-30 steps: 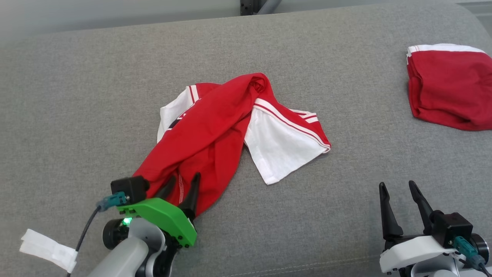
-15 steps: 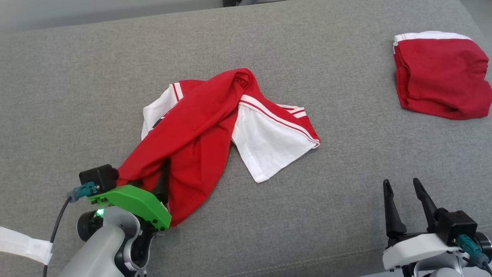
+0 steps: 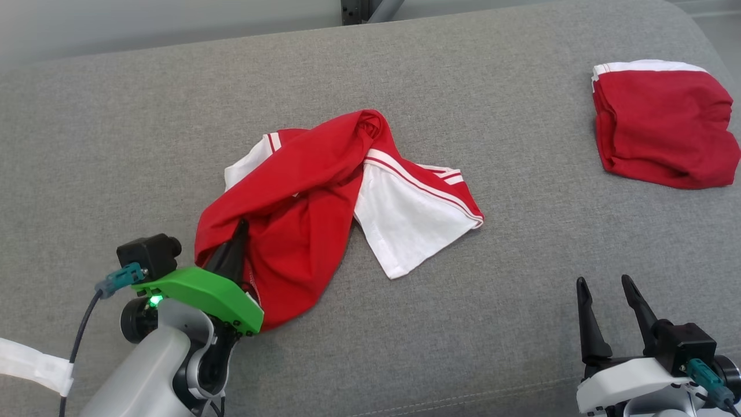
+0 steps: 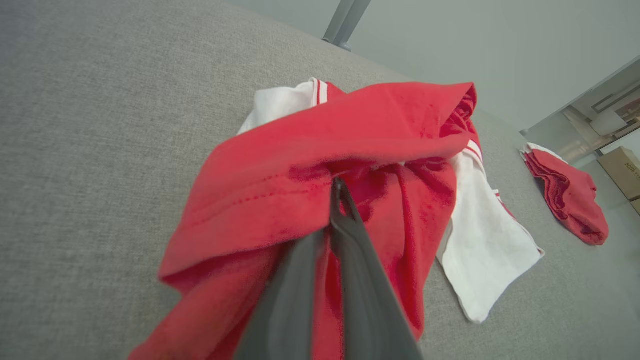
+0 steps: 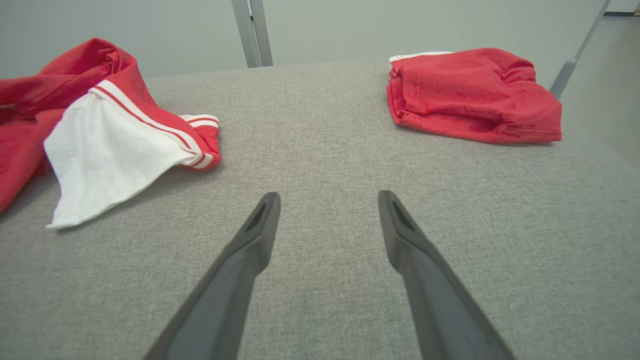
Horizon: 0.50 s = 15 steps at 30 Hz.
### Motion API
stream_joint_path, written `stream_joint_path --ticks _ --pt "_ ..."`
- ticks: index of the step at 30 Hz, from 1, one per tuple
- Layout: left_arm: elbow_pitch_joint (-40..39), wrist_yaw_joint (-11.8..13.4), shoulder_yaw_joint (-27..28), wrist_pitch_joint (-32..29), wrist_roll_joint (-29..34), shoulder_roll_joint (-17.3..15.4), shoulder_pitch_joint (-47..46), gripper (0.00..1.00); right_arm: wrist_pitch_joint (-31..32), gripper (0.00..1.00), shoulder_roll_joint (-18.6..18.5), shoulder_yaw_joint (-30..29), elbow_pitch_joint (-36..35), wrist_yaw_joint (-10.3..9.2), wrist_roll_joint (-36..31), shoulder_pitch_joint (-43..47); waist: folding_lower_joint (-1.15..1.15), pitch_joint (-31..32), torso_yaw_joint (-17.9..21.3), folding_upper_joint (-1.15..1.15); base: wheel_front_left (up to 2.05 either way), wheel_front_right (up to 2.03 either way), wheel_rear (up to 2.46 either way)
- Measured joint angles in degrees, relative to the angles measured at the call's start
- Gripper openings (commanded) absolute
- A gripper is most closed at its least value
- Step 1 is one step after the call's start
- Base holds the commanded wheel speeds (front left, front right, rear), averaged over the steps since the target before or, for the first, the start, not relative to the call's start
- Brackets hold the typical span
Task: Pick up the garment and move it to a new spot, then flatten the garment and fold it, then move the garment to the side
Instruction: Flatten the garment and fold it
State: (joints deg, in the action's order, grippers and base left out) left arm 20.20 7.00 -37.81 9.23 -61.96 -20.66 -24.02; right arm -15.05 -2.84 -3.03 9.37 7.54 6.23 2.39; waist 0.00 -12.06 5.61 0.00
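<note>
Head view: left gripper (image 3: 238, 237) clenched on near edge of crumpled red-and-white jersey garment (image 3: 312, 197), lying mid grey fabric cushion (image 3: 463, 324). Right gripper (image 3: 603, 281) spread, empty, well apart. Judgement: grasp only secured; relocating, flattening, folding, moving aside all remain.

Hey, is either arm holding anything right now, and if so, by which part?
The left tool is shut on the crumpled red-and-white garment, pinching a red fold at its near edge. The right tool is open and holds nothing.
</note>
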Motion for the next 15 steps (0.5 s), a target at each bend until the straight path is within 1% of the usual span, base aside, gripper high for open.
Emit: stream_joint_path --ticks 3,6,7,11,12,15 --pt "-2.8 0.0 0.2 -0.4 0.2 -1.3 0.0 0.0 0.0 1.0 0.0 -0.3 0.0 0.0 -0.2 0.6 0.0 0.5 -0.3 0.0 0.0 0.0 0.0" --pt "-7.4 0.0 0.3 -2.2 0.0 -3.4 0.1 0.0 0.0 1.0 0.0 -0.3 0.1 0.0 -0.3 1.0 0.0 1.1 -0.7 0.0 0.0 0.0 0.0" --pt "-10.9 0.1 0.5 -4.0 -0.8 -5.3 0.6 0.0 0.0 1.0 0.0 -0.3 0.1 0.0 -0.3 1.2 0.0 1.4 -1.0 0.0 0.0 0.0 0.0" --pt "-17.2 0.3 1.7 -7.1 -2.6 -9.5 2.0 0.0 0.0 1.0 0.0 -0.1 0.3 0.0 -0.3 1.4 0.0 2.1 -1.8 0.0 0.0 0.0 0.0" --pt "-19.2 0.3 2.0 -8.7 -2.7 -11.9 2.0 0.0 0.0 1.0 0.0 0.1 0.4 0.0 -0.3 1.5 0.0 2.4 -2.2 0.0 0.0 0.0 0.0" --pt "-20.4 0.1 2.8 -11.4 -3.6 -14.4 1.6 0.0 0.0 1.0 0.0 0.4 0.5 0.0 -0.3 1.5 0.0 2.6 -2.7 0.0 0.0 0.0 0.0"
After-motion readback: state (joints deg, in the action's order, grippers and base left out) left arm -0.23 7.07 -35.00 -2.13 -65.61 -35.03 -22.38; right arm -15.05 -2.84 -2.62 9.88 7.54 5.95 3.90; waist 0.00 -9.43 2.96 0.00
